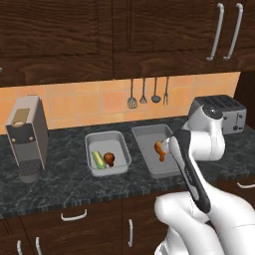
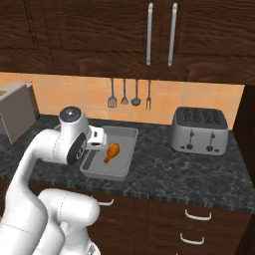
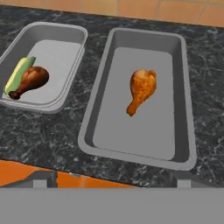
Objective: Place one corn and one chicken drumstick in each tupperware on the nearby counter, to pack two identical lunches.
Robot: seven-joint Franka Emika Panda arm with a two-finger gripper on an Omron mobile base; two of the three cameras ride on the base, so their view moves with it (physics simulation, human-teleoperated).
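Drumstick (image 3: 141,89) mid-tray, clear of tupperware (image 3: 101,92) walls

**What things look made of**

The counter (image 3: 52,135), across the middle of the hand view, looks like dark stone with pale swirls. The two trays (image 3: 139,151) (image 3: 61,37) look like smooth, dull grey plastic. The drumstick (image 3: 141,89) in the right tray is shiny orange-brown; the one (image 3: 31,80) at the left is darker. In the right base view, the toaster (image 2: 200,130) looks like silver metal. The cupboards (image 1: 60,30) look like dark wood.
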